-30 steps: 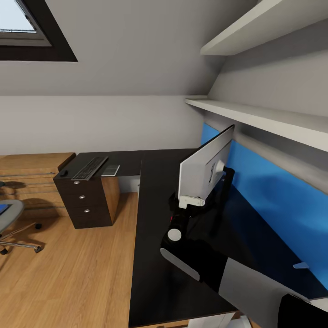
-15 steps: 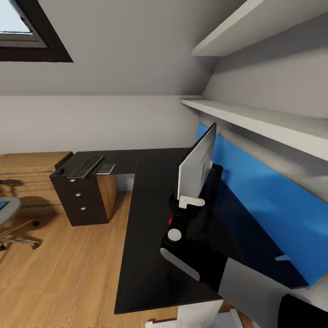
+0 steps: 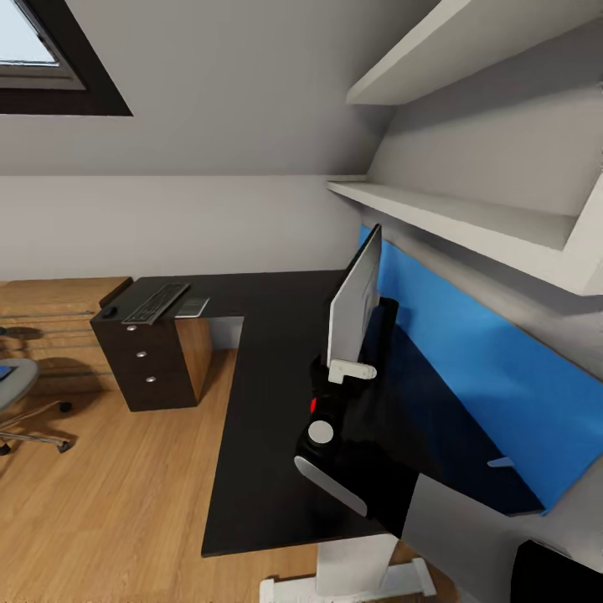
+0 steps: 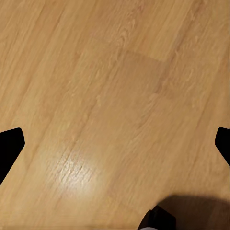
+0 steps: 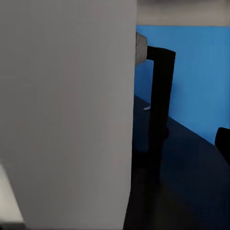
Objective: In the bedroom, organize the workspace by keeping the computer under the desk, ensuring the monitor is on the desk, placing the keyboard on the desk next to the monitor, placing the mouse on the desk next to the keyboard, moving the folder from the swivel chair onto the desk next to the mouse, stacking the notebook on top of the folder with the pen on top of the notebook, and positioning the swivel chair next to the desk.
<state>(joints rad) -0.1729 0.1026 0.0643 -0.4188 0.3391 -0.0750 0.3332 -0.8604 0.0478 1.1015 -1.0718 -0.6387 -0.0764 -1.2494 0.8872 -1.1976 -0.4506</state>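
Observation:
My right gripper is open at the lower edge of the monitor, whose pale grey back faces me above the black desk. Its black stand shows close up in the right wrist view. At the desk's far end lie the keyboard, the mouse and the notebook. The swivel chair stands at the left edge with the blue folder on its seat. A small whitish pen lies by the blue back panel. My left gripper is open over the floor.
Two white wall shelves overhang the desk's long side. A drawer unit with silver knobs carries the desk's far end, with a wooden dresser behind it. A white desk foot sits below the near edge. Wood floor lies left.
The whole view has shifted, so the camera moved. The monitor at my right gripper has turned more edge-on to me and now sits further along the desk, nearer the blue panel.

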